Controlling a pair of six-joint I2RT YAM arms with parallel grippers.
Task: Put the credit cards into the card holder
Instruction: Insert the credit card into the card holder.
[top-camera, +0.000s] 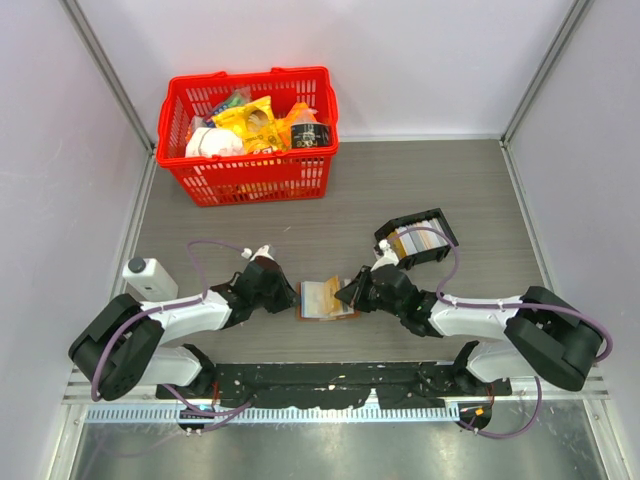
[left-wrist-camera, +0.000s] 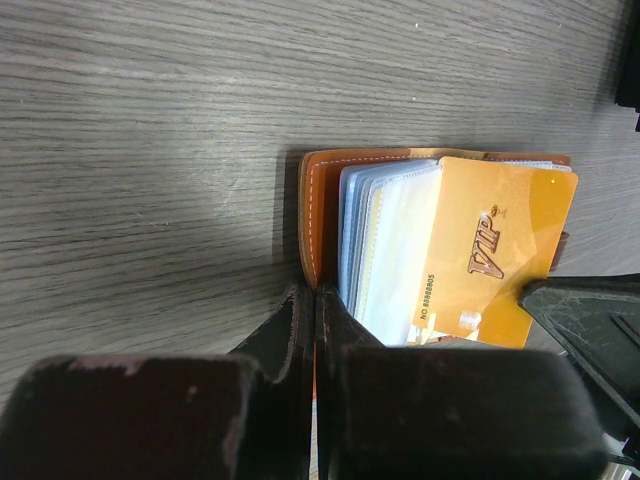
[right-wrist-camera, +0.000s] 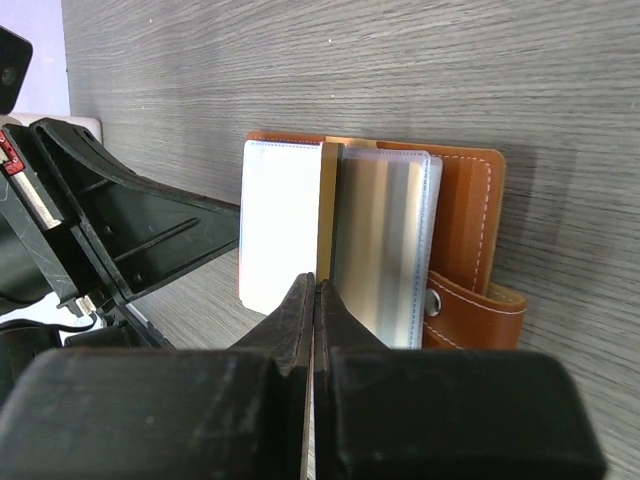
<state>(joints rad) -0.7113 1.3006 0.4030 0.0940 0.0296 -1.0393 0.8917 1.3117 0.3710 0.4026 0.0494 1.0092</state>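
Pinching the card holder (left-wrist-camera: 312, 215) edge to steady it; clamped on, apparently, a yellow-orange card (right-wrist-camera: 326, 215) edge-on above the sleeves.

We can read lettering on only one thing: the orange card (left-wrist-camera: 495, 255) held over the open wallet (left-wrist-camera: 318, 205), just ahead of and to the right of the left claw (left-wrist-camera: 316, 305). It bears a raised "VIP" in its middle and, along the edge nearest the claw, a printed line that looks like "NO 88888805", though the digits are small. We can make out no lettering elsewhere.
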